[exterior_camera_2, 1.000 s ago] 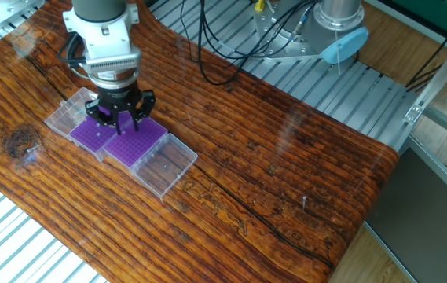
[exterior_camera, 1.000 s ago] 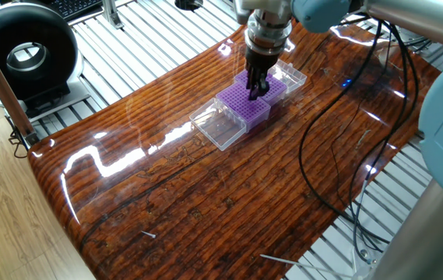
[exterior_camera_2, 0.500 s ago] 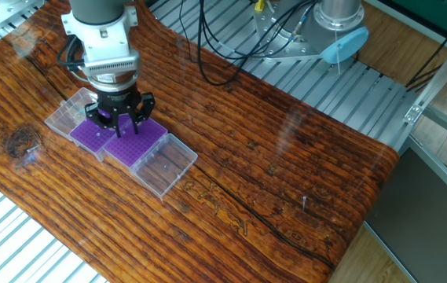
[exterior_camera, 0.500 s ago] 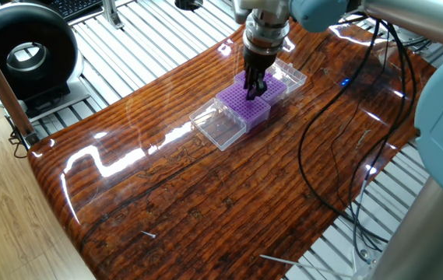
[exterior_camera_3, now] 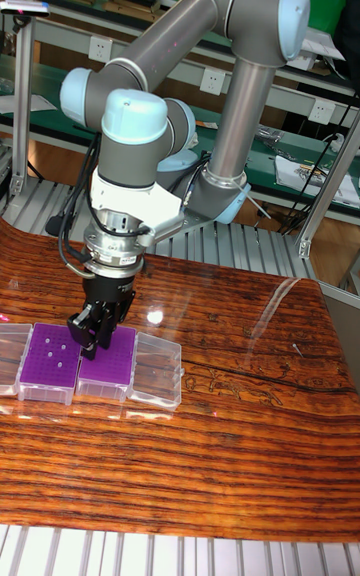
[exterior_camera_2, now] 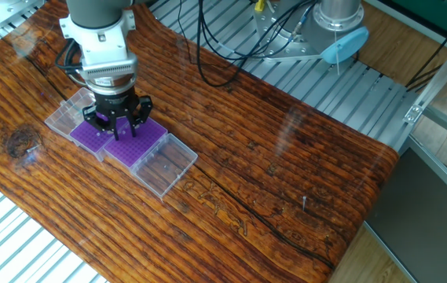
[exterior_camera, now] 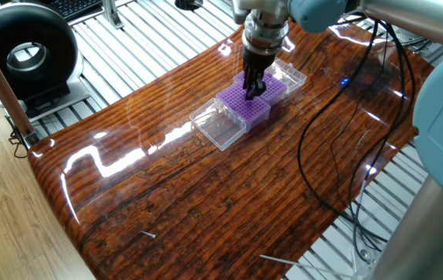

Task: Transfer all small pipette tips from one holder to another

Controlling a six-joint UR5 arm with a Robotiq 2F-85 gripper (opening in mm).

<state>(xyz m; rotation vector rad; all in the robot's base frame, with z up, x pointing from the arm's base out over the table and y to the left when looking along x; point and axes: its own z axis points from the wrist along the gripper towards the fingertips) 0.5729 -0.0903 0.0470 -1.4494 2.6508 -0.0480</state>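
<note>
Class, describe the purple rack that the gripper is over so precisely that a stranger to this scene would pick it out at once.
Start at the glossy wooden table, where two purple grid racks sit side by side between clear lids. The rack in question lies directly beneath the gripper. In the tall fixed view its neighbour shows a few pale dots on its grid, while this one looks plain purple.

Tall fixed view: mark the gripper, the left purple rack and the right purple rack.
gripper (exterior_camera_3: pixel 92 332), tall fixed view, between the fingertips.
left purple rack (exterior_camera_3: pixel 52 353), tall fixed view, top grid.
right purple rack (exterior_camera_3: pixel 112 363), tall fixed view, top grid.
</note>
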